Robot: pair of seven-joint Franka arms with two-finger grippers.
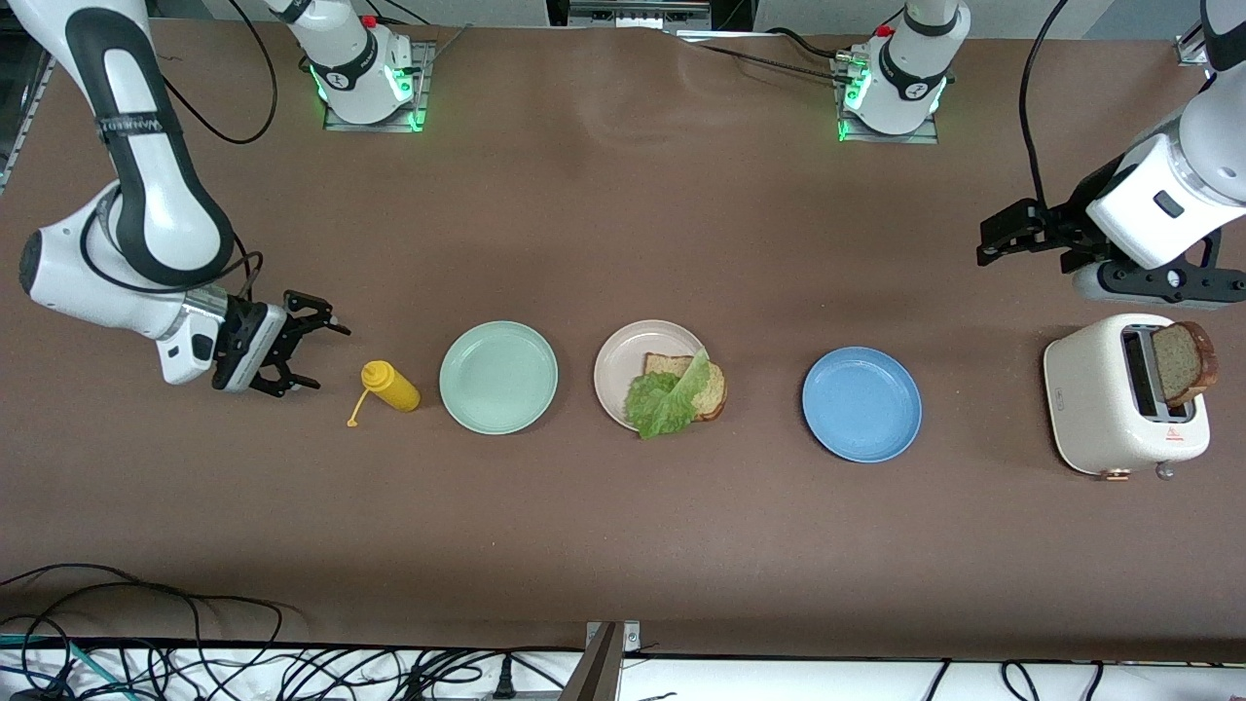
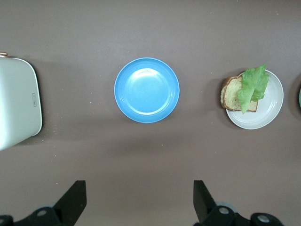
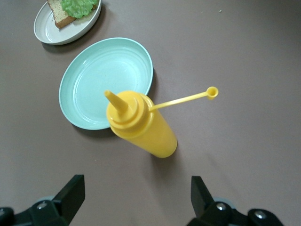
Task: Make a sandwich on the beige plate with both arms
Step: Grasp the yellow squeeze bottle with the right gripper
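The beige plate [image 1: 623, 360] sits mid-table and holds one brown bread slice [image 1: 716, 387] with a green lettuce leaf [image 1: 667, 397] on top; they also show in the left wrist view [image 2: 230, 94] and the right wrist view [image 3: 59, 16]. A second bread slice [image 1: 1183, 362] stands in the white toaster [image 1: 1095, 409] at the left arm's end. My left gripper [image 1: 993, 245] is open and empty, up over the table between the blue plate and the toaster. My right gripper [image 1: 316, 352] is open and empty, low beside the yellow squeeze bottle [image 1: 391, 386].
A mint green plate [image 1: 498, 377] lies between the bottle and the beige plate. A blue plate [image 1: 861, 404] lies between the beige plate and the toaster. The bottle's cap hangs on its strap [image 3: 212, 92]. Cables run along the table's near edge.
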